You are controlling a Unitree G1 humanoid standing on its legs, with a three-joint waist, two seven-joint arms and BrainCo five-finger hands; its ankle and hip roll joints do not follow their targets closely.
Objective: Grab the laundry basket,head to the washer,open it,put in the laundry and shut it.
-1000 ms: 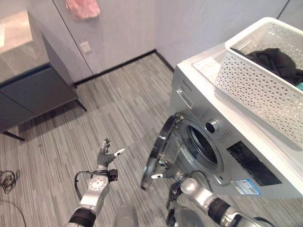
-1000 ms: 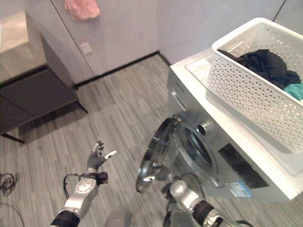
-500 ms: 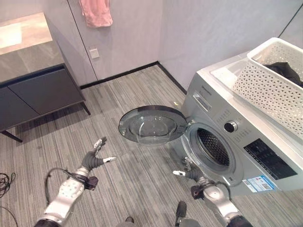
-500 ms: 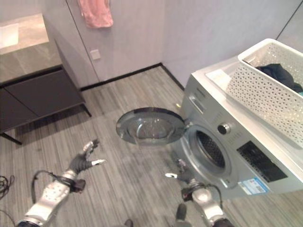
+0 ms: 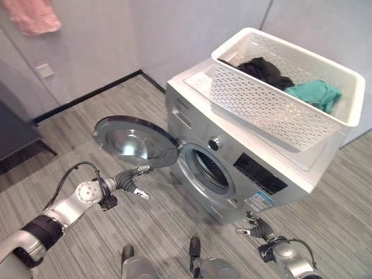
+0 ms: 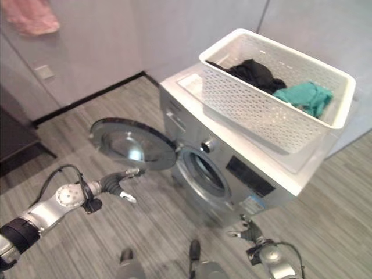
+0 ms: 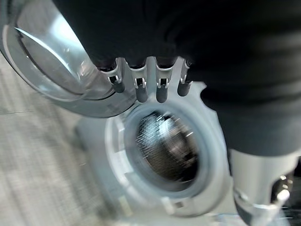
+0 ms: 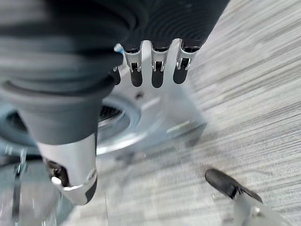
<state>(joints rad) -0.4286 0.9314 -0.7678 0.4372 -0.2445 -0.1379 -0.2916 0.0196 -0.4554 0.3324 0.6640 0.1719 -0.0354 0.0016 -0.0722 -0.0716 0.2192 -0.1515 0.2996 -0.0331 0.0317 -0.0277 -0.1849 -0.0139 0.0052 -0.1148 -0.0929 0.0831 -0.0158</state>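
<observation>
A silver front-loading washer [image 5: 261, 177] stands with its round glass door [image 5: 135, 142] swung wide to the left, so the drum opening [image 5: 210, 170] is bare. On its top rests the white perforated laundry basket [image 5: 273, 99], holding a black garment [image 5: 258, 68] and a teal one [image 5: 314, 93]. My left hand [image 5: 129, 179] hovers just below the door's lower rim, fingers [image 7: 141, 87] straight and holding nothing. My right hand [image 5: 258, 228] is low in front of the washer's lower right corner, fingers [image 8: 157, 70] relaxed and empty.
A pink towel [image 5: 32, 14] hangs on the wall at the far left above a wall socket [image 5: 43, 70]. A dark cabinet [image 5: 11, 136] stands at the left edge. Striped grey flooring [image 5: 331, 197] runs around the washer, which backs onto the wall.
The camera has swung towards the washer. The door went from half open to fully open. My right hand moved away from the door; my left hand came closer to it.
</observation>
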